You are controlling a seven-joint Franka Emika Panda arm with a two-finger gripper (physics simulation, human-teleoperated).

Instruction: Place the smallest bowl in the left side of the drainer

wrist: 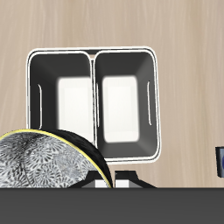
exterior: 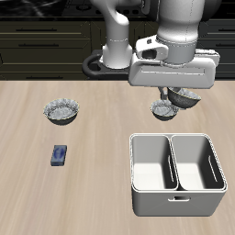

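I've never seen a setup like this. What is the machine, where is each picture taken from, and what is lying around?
These are computer-simulated pictures. The white machine is a robot arm ending in a two-finger gripper. One picture looks at it from the front and above; the other is shot from a camera on its wrist, looking down. On the wooden table stand a pale grey-white two-compartment drainer tub, a wide grey crinkled bowl, another grey bowl and a small blue block. The gripper appears to hold a small shiny grey-blue crinkled bowl in the air behind the tub.
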